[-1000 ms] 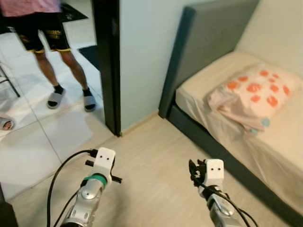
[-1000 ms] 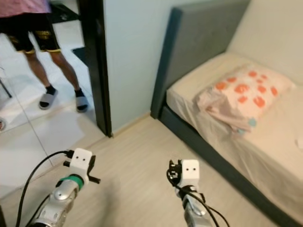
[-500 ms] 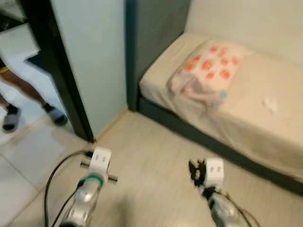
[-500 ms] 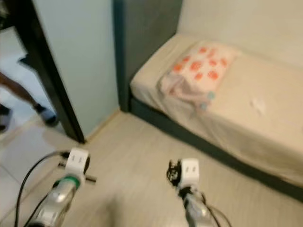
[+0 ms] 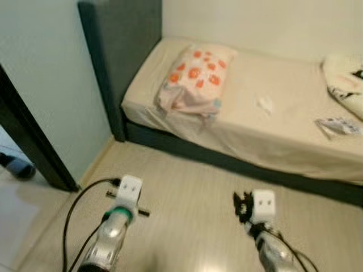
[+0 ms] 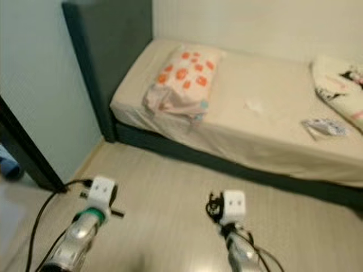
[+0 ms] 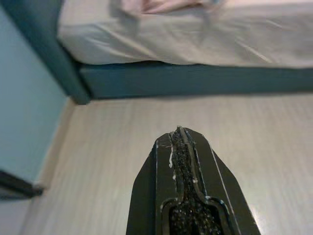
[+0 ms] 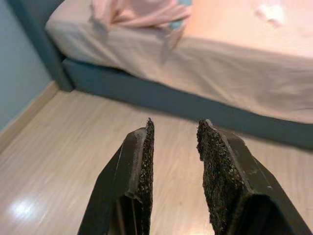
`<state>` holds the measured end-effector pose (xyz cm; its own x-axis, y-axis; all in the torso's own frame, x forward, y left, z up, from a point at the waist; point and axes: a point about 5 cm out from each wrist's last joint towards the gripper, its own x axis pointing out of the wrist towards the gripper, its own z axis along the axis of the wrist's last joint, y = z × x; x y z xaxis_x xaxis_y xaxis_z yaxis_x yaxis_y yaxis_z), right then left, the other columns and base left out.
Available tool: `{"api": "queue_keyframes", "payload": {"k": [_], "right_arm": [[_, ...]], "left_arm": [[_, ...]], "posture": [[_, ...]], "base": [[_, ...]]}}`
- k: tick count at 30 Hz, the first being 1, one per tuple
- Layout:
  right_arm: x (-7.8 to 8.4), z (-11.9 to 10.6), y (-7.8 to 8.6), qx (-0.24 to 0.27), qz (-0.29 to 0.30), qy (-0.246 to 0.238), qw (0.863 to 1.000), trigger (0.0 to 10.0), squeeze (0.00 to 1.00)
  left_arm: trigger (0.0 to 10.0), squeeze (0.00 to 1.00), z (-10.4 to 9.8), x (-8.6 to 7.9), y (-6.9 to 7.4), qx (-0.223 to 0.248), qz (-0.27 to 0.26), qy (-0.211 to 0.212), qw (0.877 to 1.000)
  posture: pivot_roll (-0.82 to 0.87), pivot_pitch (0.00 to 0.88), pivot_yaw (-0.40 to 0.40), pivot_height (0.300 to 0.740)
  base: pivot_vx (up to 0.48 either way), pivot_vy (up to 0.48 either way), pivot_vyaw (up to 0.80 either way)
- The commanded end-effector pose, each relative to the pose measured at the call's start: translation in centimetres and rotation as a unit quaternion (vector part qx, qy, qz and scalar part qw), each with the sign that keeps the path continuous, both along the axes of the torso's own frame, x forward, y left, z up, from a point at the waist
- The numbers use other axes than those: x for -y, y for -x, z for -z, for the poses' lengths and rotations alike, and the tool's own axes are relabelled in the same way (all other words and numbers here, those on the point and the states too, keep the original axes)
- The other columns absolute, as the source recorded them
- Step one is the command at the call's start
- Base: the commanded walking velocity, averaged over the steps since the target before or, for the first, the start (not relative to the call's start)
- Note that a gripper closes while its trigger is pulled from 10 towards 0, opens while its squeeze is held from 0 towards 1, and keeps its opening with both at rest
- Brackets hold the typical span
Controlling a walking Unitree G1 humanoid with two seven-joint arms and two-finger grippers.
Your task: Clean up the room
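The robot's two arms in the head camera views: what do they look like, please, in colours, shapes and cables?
Both arms are silver metal tubes ending in a white boxy block. The left end effector sits on an arm with a green ring below the block and a black cable looping to it. The right end effector has two long black fingers with rough, grainy inner pads; thin black cables run along its arm.

Ahead of the robot, the bed (image 5: pixel 272 136) runs across the far side of the floor (image 5: pixel 181 187), its headboard (image 5: pixel 116 51) at the left end against the wall (image 5: pixel 45 85). On the mattress, the pillow (image 5: pixel 195 76) lies nearest the headboard; right of it sits a crumpled tissue (image 5: pixel 265 103), further right a small packet (image 5: pixel 338 126), and a blanket (image 5: pixel 346 82) at the far right. A door frame (image 5: pixel 28 141) stands left of the wall.
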<state>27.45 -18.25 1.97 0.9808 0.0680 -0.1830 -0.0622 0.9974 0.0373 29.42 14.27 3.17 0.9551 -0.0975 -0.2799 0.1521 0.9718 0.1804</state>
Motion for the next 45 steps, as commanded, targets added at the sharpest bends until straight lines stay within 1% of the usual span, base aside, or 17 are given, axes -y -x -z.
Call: {"api": "queue_keyframes", "payload": {"k": [1, 4, 8, 12, 21, 24, 28, 31, 34, 38, 42, 45], "right_arm": [[-0.1, 0.8, 0.6, -0.017, 0.003, -0.004, 1.000, 10.0, 0.00], [-0.3, 0.8, 0.7, -0.015, -0.001, 0.004, 1.000, 10.0, 0.00], [-0.4, 0.9, 0.7, -0.017, -0.001, -0.003, 1.000, 10.0, 0.00], [-0.3, 0.9, 0.7, -0.020, 0.004, -0.010, 1.000, 10.0, 0.00], [-0.2, 0.9, 0.7, -0.019, 0.008, -0.006, 1.000, 10.0, 0.00], [-0.2, 0.9, 0.7, -0.019, 0.009, -0.006, 1.000, 10.0, 0.00], [-0.2, 0.9, 0.6, -0.020, 0.012, -0.005, 1.000, 10.0, 0.00], [-0.2, 0.9, 0.6, -0.020, 0.012, -0.004, 1.000, 10.0, 0.00], [-0.1, 0.9, 0.6, -0.020, 0.014, -0.003, 1.000, 10.0, 0.00], [-0.1, 0.9, 0.6, -0.021, 0.016, -0.005, 1.000, 10.0, 0.00], [-0.2, 0.9, 0.6, -0.022, 0.017, -0.005, 1.000, 10.0, 0.00], [-0.1, 0.9, 0.6, -0.024, 0.018, -0.007, 1.000, 10.0, 0.00]], "left_arm": [[10.0, 0.00, 0.8, -0.4, 0.5, -0.019, -0.005, -0.011, 1.000], [10.0, 0.00, 0.9, -0.5, 0.4, -0.021, -0.008, -0.014, 1.000], [10.0, 0.00, 0.8, -0.4, 0.4, -0.019, -0.006, -0.013, 1.000], [10.0, 0.00, 0.8, -0.4, 0.3, -0.018, -0.007, -0.012, 1.000], [10.0, 0.00, 0.8, -0.3, 0.3, -0.018, -0.004, -0.012, 1.000], [10.0, 0.00, 0.8, -0.3, 0.3, -0.018, -0.004, -0.013, 1.000], [10.0, 0.00, 0.8, -0.3, 0.3, -0.020, -0.001, -0.017, 1.000], [10.0, 0.00, 0.8, -0.3, 0.3, -0.022, 0.000, -0.017, 1.000], [10.0, 0.00, 0.8, 0.1, 0.3, -0.023, 0.010, -0.010, 1.000], [10.0, 0.00, 0.4, 0.4, 0.2, -0.013, 0.017, -0.004, 1.000], [10.0, 0.00, 0.3, 0.7, 0.1, -0.010, 0.029, -0.010, 0.999], [10.0, 0.00, 0.2, 1.0, 0.1, -0.009, 0.039, -0.022, 0.999]], "posture": [[-0.06, 0.049, 0.032, 0.726], [-0.06, 0.052, 0.034, 0.726], [-0.06, 0.054, 0.035, 0.726], [-0.07, 0.057, 0.035, 0.726], [-0.07, 0.059, 0.037, 0.726], [-0.06, 0.059, 0.038, 0.726], [-0.06, 0.059, 0.040, 0.726], [-0.06, 0.059, 0.040, 0.726], [-0.06, 0.058, 0.040, 0.726], [-0.06, 0.059, 0.042, 0.726], [-0.06, 0.059, 0.043, 0.726], [-0.06, 0.059, 0.043, 0.726]], "base": [[0.472, 0.000, -0.80], [0.477, 0.000, -0.27], [0.480, 0.000, 0.00], [0.480, 0.000, -0.80], [0.480, 0.000, -0.80], [0.472, 0.000, -0.50], [0.431, 0.000, 0.00], [0.000, 0.000, 0.00], [0.000, 0.000, 0.00], [0.000, 0.000, 0.00], [0.000, 0.000, 0.00], [0.000, 0.000, -0.80]]}}
